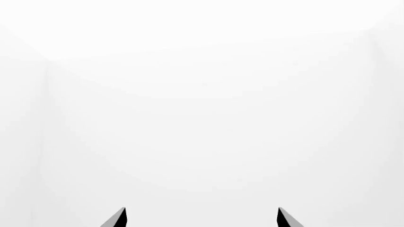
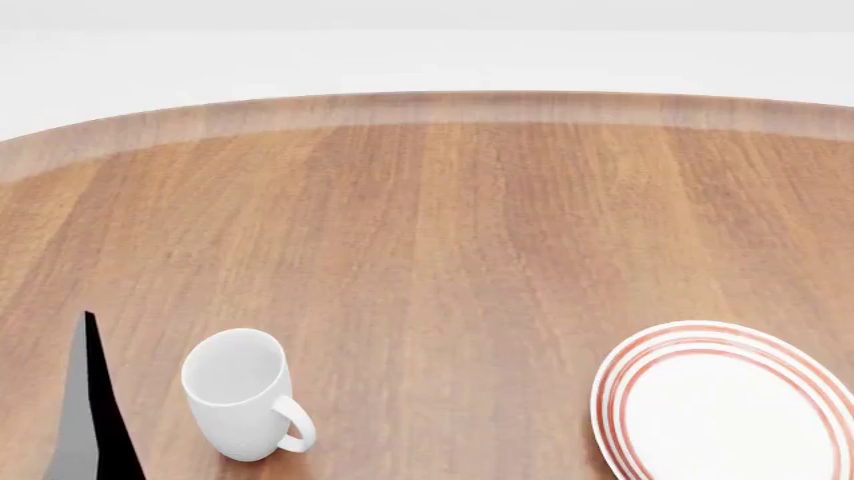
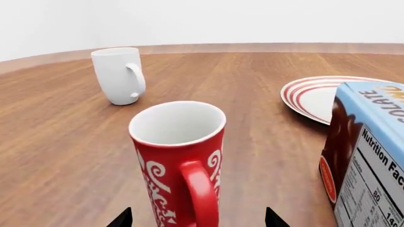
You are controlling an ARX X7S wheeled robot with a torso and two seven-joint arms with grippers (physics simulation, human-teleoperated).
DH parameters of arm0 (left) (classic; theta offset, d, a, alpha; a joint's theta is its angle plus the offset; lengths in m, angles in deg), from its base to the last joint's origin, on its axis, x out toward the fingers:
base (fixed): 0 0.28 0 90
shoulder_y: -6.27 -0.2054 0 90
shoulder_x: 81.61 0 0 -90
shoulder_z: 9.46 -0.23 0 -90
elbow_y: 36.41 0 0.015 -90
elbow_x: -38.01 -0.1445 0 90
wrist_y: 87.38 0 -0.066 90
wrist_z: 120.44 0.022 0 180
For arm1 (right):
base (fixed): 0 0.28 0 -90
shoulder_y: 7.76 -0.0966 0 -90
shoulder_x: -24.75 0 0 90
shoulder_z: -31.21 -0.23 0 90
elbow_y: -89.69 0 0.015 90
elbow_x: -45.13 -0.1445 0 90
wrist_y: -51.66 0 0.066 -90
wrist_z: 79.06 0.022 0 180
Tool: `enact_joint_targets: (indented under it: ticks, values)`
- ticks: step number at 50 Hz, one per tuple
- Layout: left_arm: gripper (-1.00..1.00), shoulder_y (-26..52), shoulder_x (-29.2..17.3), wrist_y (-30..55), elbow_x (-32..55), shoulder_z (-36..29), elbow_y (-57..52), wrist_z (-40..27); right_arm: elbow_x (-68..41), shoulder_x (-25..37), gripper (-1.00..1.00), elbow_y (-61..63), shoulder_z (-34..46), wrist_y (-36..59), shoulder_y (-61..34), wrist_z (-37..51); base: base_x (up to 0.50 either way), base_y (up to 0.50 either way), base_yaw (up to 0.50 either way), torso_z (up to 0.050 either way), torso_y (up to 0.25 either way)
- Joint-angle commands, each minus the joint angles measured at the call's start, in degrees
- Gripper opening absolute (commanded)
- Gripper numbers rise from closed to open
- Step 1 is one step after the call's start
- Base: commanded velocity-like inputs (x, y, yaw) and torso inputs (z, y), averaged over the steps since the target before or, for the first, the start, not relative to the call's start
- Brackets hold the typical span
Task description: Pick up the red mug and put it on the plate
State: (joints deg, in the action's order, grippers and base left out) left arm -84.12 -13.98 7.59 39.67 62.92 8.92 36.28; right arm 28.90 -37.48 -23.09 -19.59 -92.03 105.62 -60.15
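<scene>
— Judging by how things lie, how much of the task is done?

— Very little, it seems. The red mug [image 3: 180,161] is seen upright on the wooden table [image 2: 441,230], its handle turned toward the right wrist camera, and nothing is closed around it. The plate [image 3: 312,97] is bare and is set well apart from the mug, beyond a printed carton [image 3: 366,156] that stands just beside it.

— How are the pincers held?

— The right gripper [image 3: 198,220] is spread wide, one fingertip shown at either side of the mug's base; whether the mug is already between them cannot be told. The left gripper [image 1: 202,218] is parted too and is pointed at blank white.

— So what is left?

— The grasp, the lift, the carry and the setting down. A plain white mug [image 2: 243,392] is to be left alone.
</scene>
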Motion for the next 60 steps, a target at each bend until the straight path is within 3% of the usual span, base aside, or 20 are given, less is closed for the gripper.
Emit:
enact_joint_targets:
  ticks: [1, 34, 35, 60]
  values:
    - [1.00, 0.56, 0.01, 0.17, 0.08, -0.20, 0.36, -0.10, -0.77, -0.42, 1.00, -0.90, -0.05, -0.47, -0.39, -0.82, 0.00, 0.00, 0.00, 0.000, 0.000]
    - [1.00, 1.03, -0.30, 0.27, 0.24, -0.59, 0.51, -0.53, -2.30, -1.32, 1.00, -1.34, -0.68, -0.95, -0.89, -2.64, 0.00, 0.00, 0.00, 0.000, 0.000]
    - [1.00, 1.04, -0.34, 0.30, 0.20, -0.60, 0.46, -0.53, -2.44, -1.33, -1.00, -1.43, -0.71, -1.01, -0.88, -2.73, 0.00, 0.00, 0.00, 0.000, 0.000]
    - [1.00, 1.19, -0.62, 0.54, 0.29, -0.87, 0.05, -0.91, -3.04, -1.03, -1.00, -0.71, -2.09, -0.99, 0.31, -2.60, 0.00, 0.00, 0.00, 0.000, 0.000]
